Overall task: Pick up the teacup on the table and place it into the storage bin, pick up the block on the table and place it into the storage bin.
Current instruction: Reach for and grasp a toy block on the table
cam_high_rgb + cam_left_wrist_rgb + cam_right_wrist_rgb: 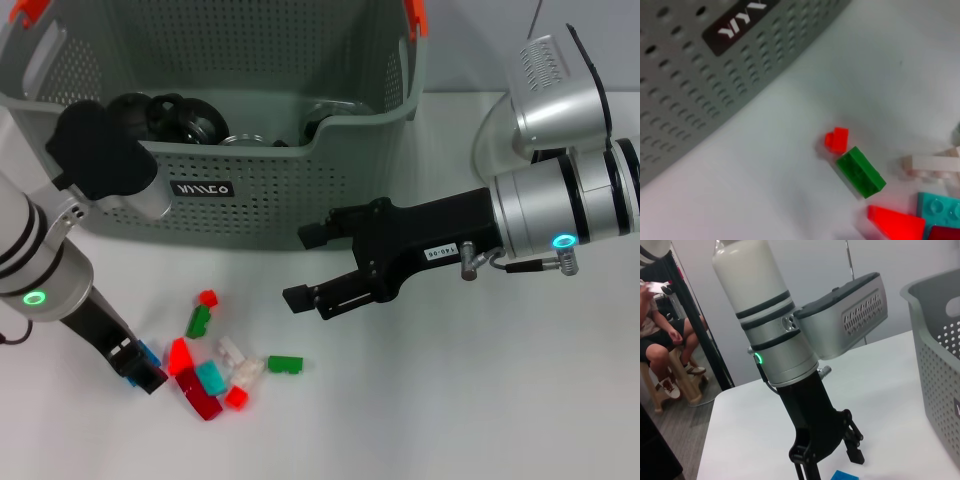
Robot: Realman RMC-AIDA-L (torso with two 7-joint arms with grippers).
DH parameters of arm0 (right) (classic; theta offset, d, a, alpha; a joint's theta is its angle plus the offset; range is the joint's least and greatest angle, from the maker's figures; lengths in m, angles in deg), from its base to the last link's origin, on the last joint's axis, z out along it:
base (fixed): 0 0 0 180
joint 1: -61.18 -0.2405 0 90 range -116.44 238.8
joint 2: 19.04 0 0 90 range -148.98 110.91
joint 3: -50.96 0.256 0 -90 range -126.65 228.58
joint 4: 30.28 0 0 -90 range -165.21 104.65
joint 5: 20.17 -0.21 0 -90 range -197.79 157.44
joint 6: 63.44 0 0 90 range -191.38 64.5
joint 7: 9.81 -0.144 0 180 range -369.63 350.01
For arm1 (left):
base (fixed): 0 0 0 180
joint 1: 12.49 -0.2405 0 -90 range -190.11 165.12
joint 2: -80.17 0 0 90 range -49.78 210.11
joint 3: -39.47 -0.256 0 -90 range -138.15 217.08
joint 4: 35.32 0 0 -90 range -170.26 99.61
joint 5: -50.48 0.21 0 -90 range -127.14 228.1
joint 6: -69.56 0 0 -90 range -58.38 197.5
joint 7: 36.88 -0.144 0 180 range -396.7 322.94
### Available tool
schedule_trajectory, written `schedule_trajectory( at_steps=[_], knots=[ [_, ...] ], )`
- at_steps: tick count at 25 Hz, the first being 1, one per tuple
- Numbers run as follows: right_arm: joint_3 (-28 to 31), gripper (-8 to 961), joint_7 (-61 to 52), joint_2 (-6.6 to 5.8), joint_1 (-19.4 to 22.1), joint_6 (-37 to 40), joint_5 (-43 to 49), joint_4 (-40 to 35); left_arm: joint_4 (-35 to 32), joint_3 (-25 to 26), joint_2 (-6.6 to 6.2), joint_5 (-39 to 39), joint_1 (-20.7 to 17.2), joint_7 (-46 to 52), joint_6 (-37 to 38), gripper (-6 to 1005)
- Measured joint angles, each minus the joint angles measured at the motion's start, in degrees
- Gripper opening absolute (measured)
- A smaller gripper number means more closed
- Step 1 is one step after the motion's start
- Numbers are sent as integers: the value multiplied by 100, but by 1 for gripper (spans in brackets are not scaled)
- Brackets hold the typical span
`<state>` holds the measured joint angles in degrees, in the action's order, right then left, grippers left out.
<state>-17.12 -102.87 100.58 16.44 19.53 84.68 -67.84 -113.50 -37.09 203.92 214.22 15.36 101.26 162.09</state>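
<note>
Low at seven o'clock on the white table point(480, 420), left gripper point(140, 368), fingers spread and straddling a blue block point(149, 352) without clearly closing on it, tips right at the western edge of the block scatter. Just east of it: small red block point(208, 297) touching a green block point(198, 321), glowing red piece point(180, 356), teal block point(211, 376), white pieces point(238, 358), dark red block point(203, 400), and a lone green block point(285, 364) at the scatter's eastern rim. Above, from ten to one o'clock, storage bin point(290, 190), front wall with black label point(203, 188) near the bricks, orange clips at the top corners, dark round objects inside; teacup not identifiable. Open tabletop between scatter and bin wall. At three o'clock, right gripper point(310, 266), jaws wide apart, empty, hovering by the bin's front right corner. Bare table from four to six o'clock.
</note>
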Motion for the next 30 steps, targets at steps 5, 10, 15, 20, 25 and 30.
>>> schedule_trajectory(
  at_steps=[5, 10, 15, 20, 25, 30],
  knots=[
    [11, 941, -2, 0, -1, -8, 0, -6, 78, -60, 3, 0, 1, -7, -63, 877],
    [14, 941, 16, 0, -8, -36, 0, -2, 223, -67, -1, 0, 9, -7, -149, 877],
    [8, 941, 12, 0, -9, -55, 0, -7, 355, -70, -1, 0, 32, -7, -237, 877],
    [10, 941, 0, 0, -18, -67, 0, -13, 412, -70, -1, 1, 32, -6, -321, 872],
    [15, 941, -1, 0, -28, -71, 0, -15, 515, -49, -26, 7, 68, 5, -374, 866],
    [29, 941, -2, -1, -28, -71, 0, -15, 498, 7, -42, 9, 100, 38, -389, 657]
  ],
)
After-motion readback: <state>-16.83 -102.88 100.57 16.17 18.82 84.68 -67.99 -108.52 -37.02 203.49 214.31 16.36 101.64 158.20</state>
